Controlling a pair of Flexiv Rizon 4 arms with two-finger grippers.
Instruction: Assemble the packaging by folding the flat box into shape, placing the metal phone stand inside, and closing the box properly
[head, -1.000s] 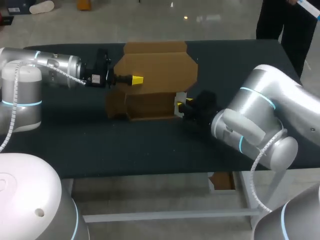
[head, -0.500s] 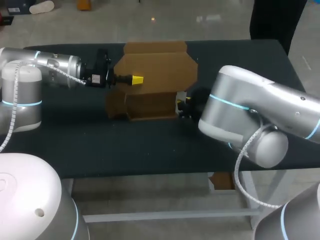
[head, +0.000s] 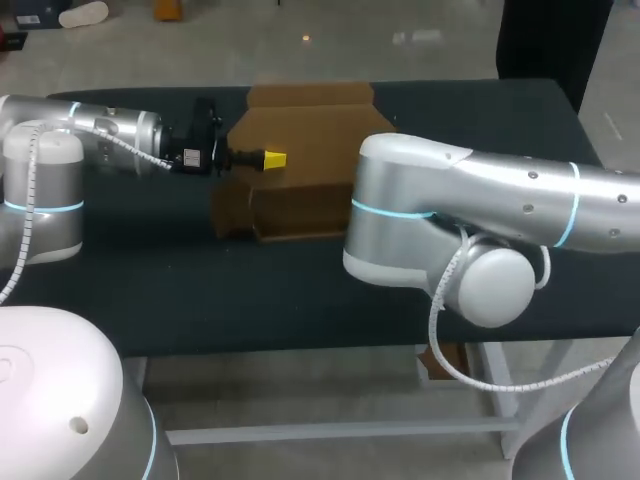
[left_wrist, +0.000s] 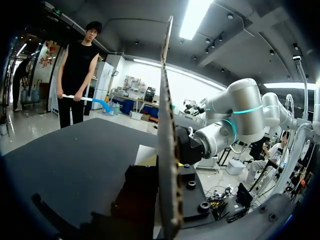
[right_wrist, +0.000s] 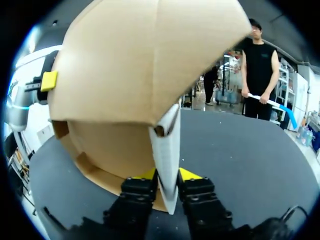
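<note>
Box (head: 300, 215): brown corrugated cardboard, half folded, shallow tray open, mid-table on dark matte table (head: 200, 290) | lid panel (head: 320, 135): flat, clipped corners, raised behind tray | left gripper (head: 270, 159): clamped on lid panel's thin edge | right gripper (right_wrist: 166, 177): nearly closed, pinching smooth white end flap (right_wrist: 167, 145) at box's right end

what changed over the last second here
The right arm swung its elbow and forearm leftward over the table, so in the head view it now hides the right end of the box and the right claw. No grip visibly changed: the right claw holds the side flap, the left claw the lid. The box has not shifted.
</note>
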